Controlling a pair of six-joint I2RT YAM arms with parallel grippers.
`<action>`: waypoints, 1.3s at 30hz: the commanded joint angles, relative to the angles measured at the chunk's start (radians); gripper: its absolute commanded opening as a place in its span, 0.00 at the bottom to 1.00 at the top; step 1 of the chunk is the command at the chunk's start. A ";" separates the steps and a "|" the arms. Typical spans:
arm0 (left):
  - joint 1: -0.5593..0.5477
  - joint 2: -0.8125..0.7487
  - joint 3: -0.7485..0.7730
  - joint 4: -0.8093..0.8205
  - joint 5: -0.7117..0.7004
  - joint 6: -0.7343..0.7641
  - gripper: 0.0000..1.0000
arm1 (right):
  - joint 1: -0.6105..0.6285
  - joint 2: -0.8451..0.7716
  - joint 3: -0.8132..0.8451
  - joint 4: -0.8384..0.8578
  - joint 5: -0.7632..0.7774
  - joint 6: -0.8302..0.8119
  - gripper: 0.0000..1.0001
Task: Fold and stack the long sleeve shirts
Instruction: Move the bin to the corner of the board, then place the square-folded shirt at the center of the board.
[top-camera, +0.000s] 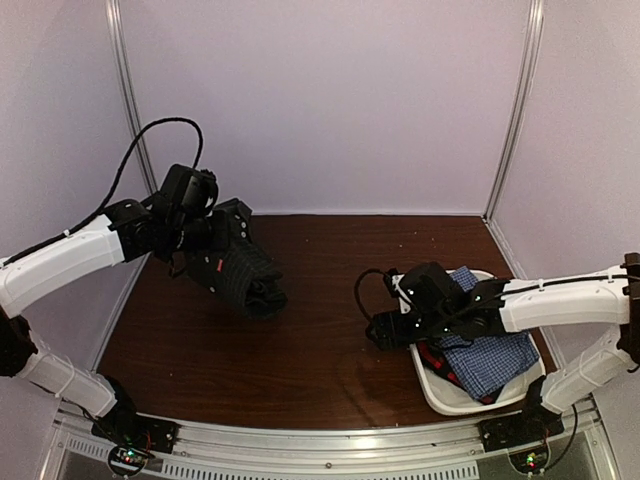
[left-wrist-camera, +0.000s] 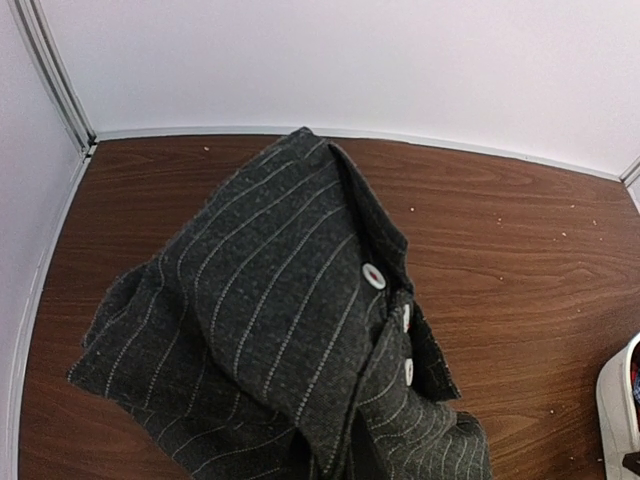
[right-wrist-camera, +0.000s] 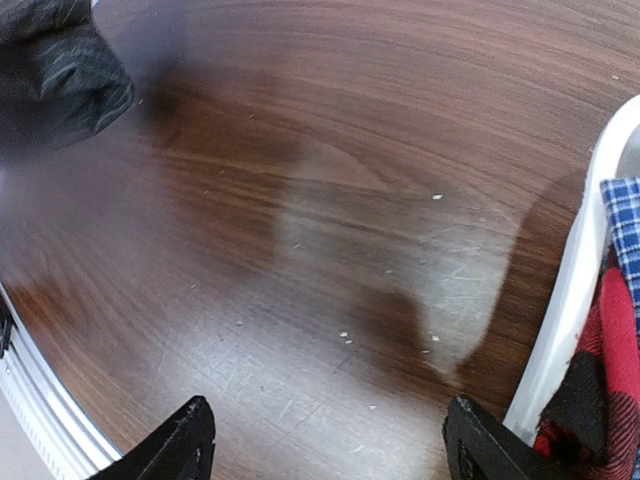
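**Three shirts: one held up at the left, two in the tub at the right**

One black shirt (top-camera: 245, 278) hangs bunched from the left gripper (top-camera: 205, 252) over the left part of the table (top-camera: 320, 340). The jaws are closed on the cloth. Only the overhead view shows this grip, because in the left wrist view the shirt fills the foreground and hides the fingers. That close view shows what the overhead one cannot: a soft, slightly fuzzy weave with thin pale stripes, and three round white buttons (left-wrist-camera: 374, 275) along a folded edge. I cannot tell whether the lowest fold touches the wood.

The table is dark brown wood grain, scuffed and speckled with pale crumbs in the right wrist view.

The right gripper (right-wrist-camera: 330, 435) hangs low over bare wood just left of the tub (top-camera: 450, 400), its jaws wide apart and holding nothing. The tub is smooth white plastic with rounded corners. A folded blue checked shirt (top-camera: 490, 355) lies on top in it, and a red-and-dark shirt (top-camera: 435, 358) shows beneath at the near-left rim.
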 joint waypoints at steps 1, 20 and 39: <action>0.009 0.002 0.006 0.095 0.027 -0.015 0.00 | -0.088 -0.048 -0.094 -0.131 0.124 0.041 0.82; -0.061 0.255 0.131 0.208 0.293 0.059 0.00 | -0.231 -0.221 -0.062 -0.147 0.189 0.011 0.87; -0.050 0.153 0.057 0.149 0.173 0.048 0.98 | -0.222 -0.012 0.088 0.077 -0.029 -0.059 0.88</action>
